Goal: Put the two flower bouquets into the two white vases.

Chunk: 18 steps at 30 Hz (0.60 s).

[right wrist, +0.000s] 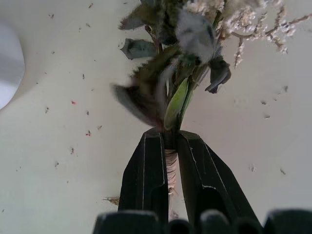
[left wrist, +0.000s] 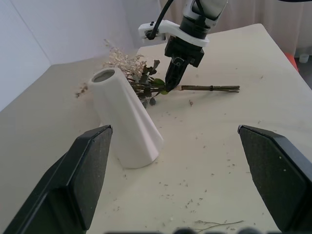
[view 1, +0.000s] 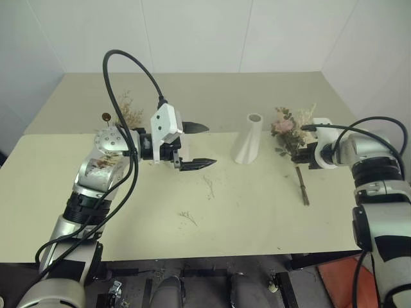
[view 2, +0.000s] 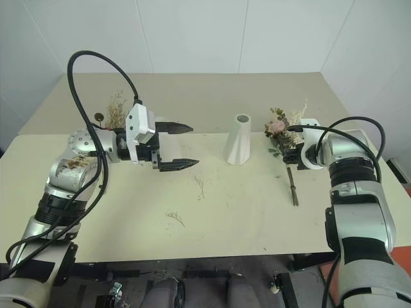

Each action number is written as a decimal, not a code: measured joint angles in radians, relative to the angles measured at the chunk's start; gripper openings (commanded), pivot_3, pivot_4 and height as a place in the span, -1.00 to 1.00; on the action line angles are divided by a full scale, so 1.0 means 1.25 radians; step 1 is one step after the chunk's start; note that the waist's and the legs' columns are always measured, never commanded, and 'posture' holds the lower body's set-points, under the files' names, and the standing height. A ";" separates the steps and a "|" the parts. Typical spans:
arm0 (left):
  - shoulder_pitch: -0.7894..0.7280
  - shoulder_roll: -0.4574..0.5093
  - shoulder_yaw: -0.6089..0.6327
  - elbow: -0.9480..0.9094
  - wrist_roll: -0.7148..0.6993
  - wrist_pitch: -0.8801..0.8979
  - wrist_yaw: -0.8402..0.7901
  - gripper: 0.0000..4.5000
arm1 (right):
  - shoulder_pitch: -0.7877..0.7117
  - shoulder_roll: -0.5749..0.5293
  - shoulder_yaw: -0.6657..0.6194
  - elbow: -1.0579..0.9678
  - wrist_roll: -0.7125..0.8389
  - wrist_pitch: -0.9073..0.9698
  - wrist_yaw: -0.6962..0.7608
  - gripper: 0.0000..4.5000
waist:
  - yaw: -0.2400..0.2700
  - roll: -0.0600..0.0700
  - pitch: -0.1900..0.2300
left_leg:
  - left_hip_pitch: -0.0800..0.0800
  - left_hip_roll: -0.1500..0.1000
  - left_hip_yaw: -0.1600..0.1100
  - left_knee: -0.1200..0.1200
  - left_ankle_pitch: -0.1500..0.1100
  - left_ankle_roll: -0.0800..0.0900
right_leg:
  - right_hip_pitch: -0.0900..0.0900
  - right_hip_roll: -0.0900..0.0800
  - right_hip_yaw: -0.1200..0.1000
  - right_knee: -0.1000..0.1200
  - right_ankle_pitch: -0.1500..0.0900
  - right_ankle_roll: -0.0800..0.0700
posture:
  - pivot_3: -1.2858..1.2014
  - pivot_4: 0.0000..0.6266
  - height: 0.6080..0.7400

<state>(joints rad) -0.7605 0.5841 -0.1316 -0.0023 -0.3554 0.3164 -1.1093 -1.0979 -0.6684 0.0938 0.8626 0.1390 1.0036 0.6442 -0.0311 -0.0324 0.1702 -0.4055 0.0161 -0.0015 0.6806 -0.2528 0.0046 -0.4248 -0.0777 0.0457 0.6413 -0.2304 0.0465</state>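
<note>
One cone vase (view 1: 249,138) and two bouquets are seen; the rose bouquet (view 1: 287,130) is clamped by the right end effector (right wrist: 170,146), while the left end effector (view 1: 196,145) is held apart.

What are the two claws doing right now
Left claw: open, holding nothing.
Right claw: shut on the pink rose bouquet stems.

The cone vase (view 1: 249,139) stands near the middle of the tabletop (view 1: 257,218). The rose bouquet (view 1: 290,131) lies to its right, stems toward the front edge. The dried sprigs (view 1: 128,110) lie toward the back left corner.
</note>
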 measured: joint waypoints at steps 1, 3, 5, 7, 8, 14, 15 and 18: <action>0.001 0.001 0.000 -0.005 0.000 0.002 0.001 1.00 | -0.002 0.001 0.000 0.013 -0.003 -0.008 0.000 -0.92 | 0.000 0.000 0.000 | 0.000 0.000 0.000 0.000 0.000 0.000 | 0.000 0.000 0.000 0.000 0.000 0.000 | 0.03 -0.52 1.00; 0.002 0.001 0.000 -0.007 0.000 0.009 0.004 1.00 | -0.007 0.003 0.000 0.026 -0.009 -0.021 -0.001 -0.92 | -0.001 0.000 0.000 | 0.000 0.000 0.000 0.000 0.000 0.000 | 0.000 0.000 0.000 0.000 0.000 0.000 | 0.03 -0.52 1.00; 0.004 0.002 0.000 -0.009 0.000 0.011 0.007 1.00 | -0.007 0.004 -0.010 0.023 -0.015 -0.040 -0.024 -0.92 | -0.003 0.000 0.000 | 0.000 0.000 0.000 0.000 0.000 0.000 | 0.000 0.000 0.000 0.000 0.000 0.000 | 0.03 -0.52 1.00; 0.008 0.005 0.000 -0.018 0.000 0.012 0.008 1.00 | 0.004 0.004 -0.035 -0.018 -0.021 -0.066 -0.067 -0.92 | -0.005 0.000 0.000 | 0.000 0.000 0.000 0.000 0.000 0.000 | 0.000 0.000 0.000 0.000 0.000 0.000 | 0.03 -0.52 1.00; 0.008 0.007 0.001 -0.019 0.000 0.012 0.008 1.00 | 0.014 0.004 -0.059 -0.059 -0.023 -0.089 -0.099 -0.92 | -0.006 0.001 0.000 | -0.001 0.000 0.000 0.000 0.000 0.000 | -0.001 0.000 0.000 0.000 0.000 0.000 | 0.03 -0.52 1.00; 0.009 0.012 0.011 -0.021 0.000 0.011 0.007 1.00 | 0.083 0.006 -0.193 -0.321 -0.033 -0.351 -0.256 -0.92 | -0.007 0.002 0.001 | -0.001 0.000 0.000 -0.001 0.000 0.000 | -0.001 0.000 0.000 0.000 0.000 0.000 | 0.03 -0.52 1.00; 0.009 0.012 0.013 -0.020 0.000 0.009 0.004 1.00 | 0.094 0.021 -0.215 -0.356 -0.039 -0.425 -0.289 -0.92 | -0.008 0.002 0.001 | 0.000 0.000 0.000 -0.001 0.000 0.000 | -0.001 0.000 0.000 0.000 0.000 0.000 | 0.03 -0.52 1.00; 0.008 0.010 0.014 -0.019 0.000 0.002 -0.002 1.00 | 0.096 0.093 -0.276 -0.412 -0.002 -0.542 -0.338 -0.92 | -0.013 0.002 0.001 | 0.001 0.000 0.001 -0.001 0.000 0.000 | 0.000 0.000 0.001 0.001 0.000 0.000 | 0.03 -0.52 1.00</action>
<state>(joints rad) -0.7502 0.5970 -0.1135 -0.0263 -0.3555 0.3184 -1.1115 -0.9780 -0.5516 -0.2513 0.3471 0.1364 0.3262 0.2218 -0.0472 -0.0297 0.1717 -0.4042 0.0166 -0.0007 0.6797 -0.2527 0.0045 -0.4254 -0.0776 0.0474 0.6431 -0.2301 0.0470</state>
